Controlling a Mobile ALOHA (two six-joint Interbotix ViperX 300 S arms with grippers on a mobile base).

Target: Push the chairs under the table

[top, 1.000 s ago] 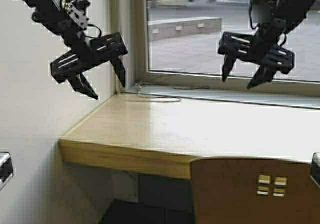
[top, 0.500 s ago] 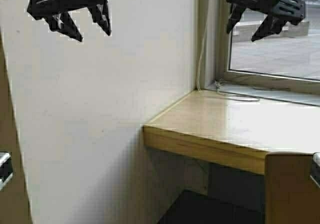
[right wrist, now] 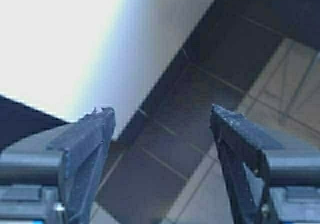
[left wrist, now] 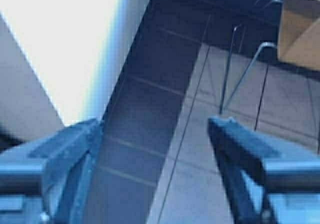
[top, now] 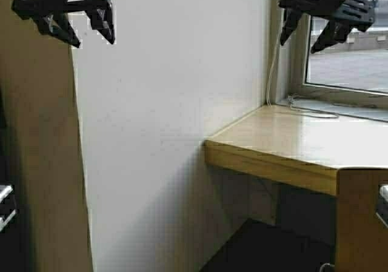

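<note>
High view: chair [top: 362, 217] mostly cropped

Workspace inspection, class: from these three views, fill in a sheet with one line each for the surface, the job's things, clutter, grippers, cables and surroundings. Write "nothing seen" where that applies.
Surface: the table, glossy pale wood with a thick yellow-tan front edge, meets the white wall in a corner.
Job's things: one chair, only its tan backrest showing at the high view's lower right, in front of the table's edge; chrome legs appear in the left wrist view.
Clutter: nothing seen.
Grippers: left gripper open, raised before the wall; right gripper open, raised near the window. Neither holds anything.
Cables: a thin white cable lies along the sill.
Surroundings: dark tiled floor; paved yard outside.
</note>
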